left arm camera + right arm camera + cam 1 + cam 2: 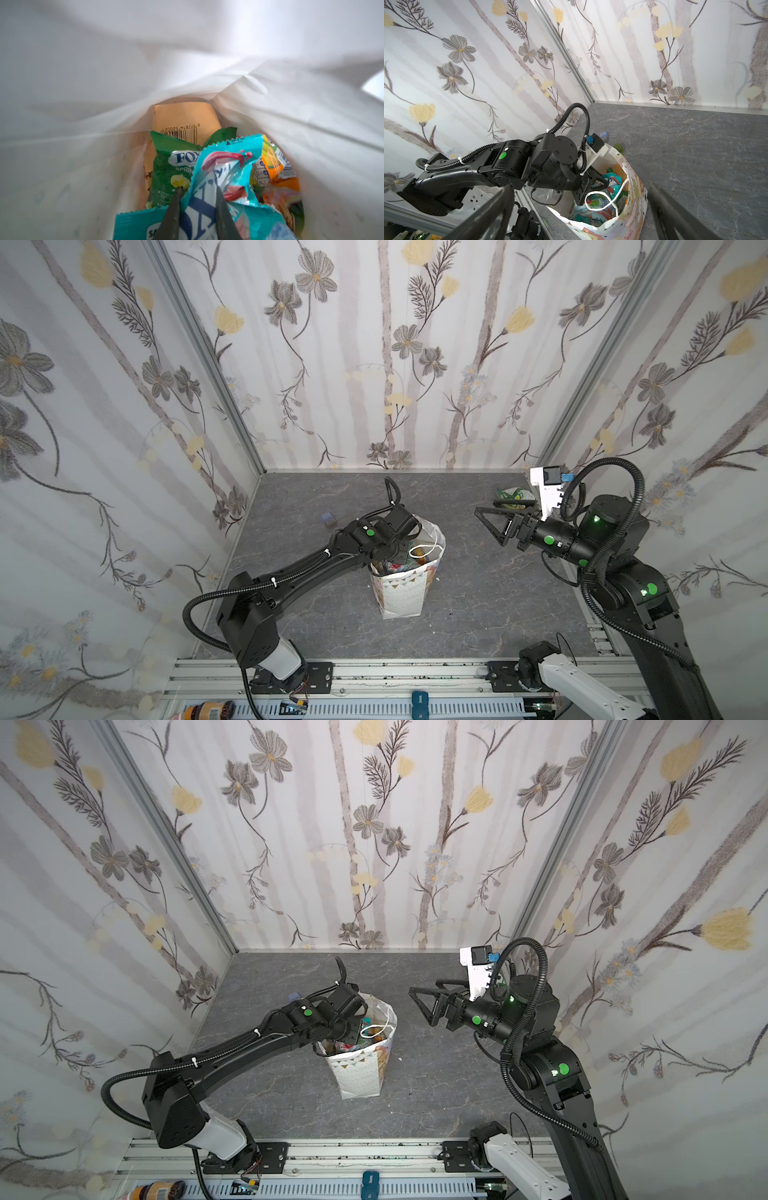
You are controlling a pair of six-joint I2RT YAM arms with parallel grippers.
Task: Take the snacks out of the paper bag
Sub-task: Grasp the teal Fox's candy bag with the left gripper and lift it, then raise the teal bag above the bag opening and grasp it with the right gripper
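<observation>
Snacks [591,214]: small glossy plastic packets, heaped inside the tall white paper bag [399,593] printed with dots and bunting flags. Bag upright near the middle of the grey marbled tabletop [478,614], seen in both top views, mouth open, white cord handle [424,549] looped over it.

Left gripper [198,189] down inside the bag's mouth, its 2 dark fingers [174,207] pinched together on a crumpled teal packet [232,145] with blue lettering. Flanking that, a green packet [166,172] and an orange packet [274,166], close against the white paper wall. Behind them, a tan-brown barcoded panel [187,116]; packet or bag insert, impossible to tell.

Right gripper [485,507] well apart from the bag, above the table, jaws spread wide with nothing between. Behind it, near the far right corner, 1 green-and-white glossy packet [513,494] lying on the tabletop, outside the bag. Small blue block [327,519] on the table towards the left wall.
</observation>
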